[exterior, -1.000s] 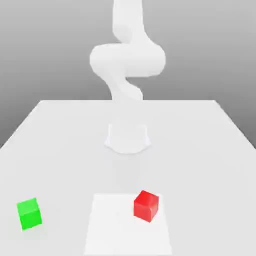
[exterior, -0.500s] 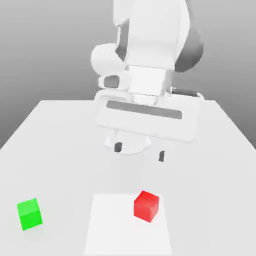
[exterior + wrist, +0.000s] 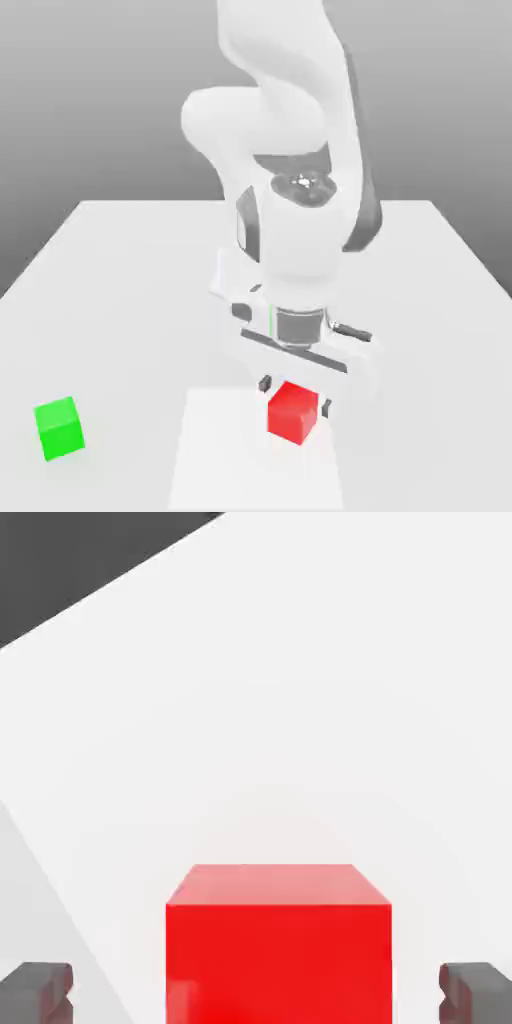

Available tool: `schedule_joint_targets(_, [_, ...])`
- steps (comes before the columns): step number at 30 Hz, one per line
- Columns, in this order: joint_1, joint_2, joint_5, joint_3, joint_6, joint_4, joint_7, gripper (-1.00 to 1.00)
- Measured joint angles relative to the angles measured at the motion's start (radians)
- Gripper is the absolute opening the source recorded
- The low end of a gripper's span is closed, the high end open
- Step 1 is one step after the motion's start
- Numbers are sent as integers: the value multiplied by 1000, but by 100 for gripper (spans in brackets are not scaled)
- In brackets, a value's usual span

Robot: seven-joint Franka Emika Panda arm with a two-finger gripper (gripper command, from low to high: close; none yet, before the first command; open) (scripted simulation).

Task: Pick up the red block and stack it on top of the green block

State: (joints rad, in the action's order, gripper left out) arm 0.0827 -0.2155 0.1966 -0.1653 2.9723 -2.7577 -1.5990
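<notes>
Counter: pale, broad; carries everything noted here. Arm: white with dark grey parts, reaching from the far side toward the near part of the counter, in front of its own base in the exterior view. White sheet: lies flat on the counter, near side, around the middle; slightly brighter than the surface around it. Pincer: over the sheet's far right part, in the exterior view's terms; open, one finger to either side of the red block. In the hand view a gap shows between each finger and the block; no grip.

Red block: on the right part of the sheet, between the fingers, set at an angle to the sheet's edges. Green block: on the bare counter, near side, at the exterior view's left, well apart from the sheet and the red block; also turned slightly. Nothing on top of it. Nothing stands between the two blocks. Containers: none seen.
</notes>
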Motion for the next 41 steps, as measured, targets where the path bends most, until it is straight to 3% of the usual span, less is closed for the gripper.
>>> schedule_joint_targets(1, [-19,-23,18,23,19,2,-13,0])
schedule_joint_targets(2, [-29,-34,27,36,28,3,-19,-100])
schedule_joint_targets(9, [-26,-31,27,33,28,3,-19,-100])
schedule_joint_targets(21, [28,205,-189,-75,-166,-34,138,-100])
schedule_joint_targets(26, [40,202,-215,58,-232,36,81,-100])
schedule_joint_targets(33, [377,123,-223,255,-323,204,-75,-100])
schedule_joint_targets(37, [398,-21,-257,263,-226,249,-84,-100])
schedule_joint_targets(38, [401,-42,-262,259,-208,251,-82,100])
schedule_joint_targets(41, [401,-42,-262,259,-208,251,-82,100])
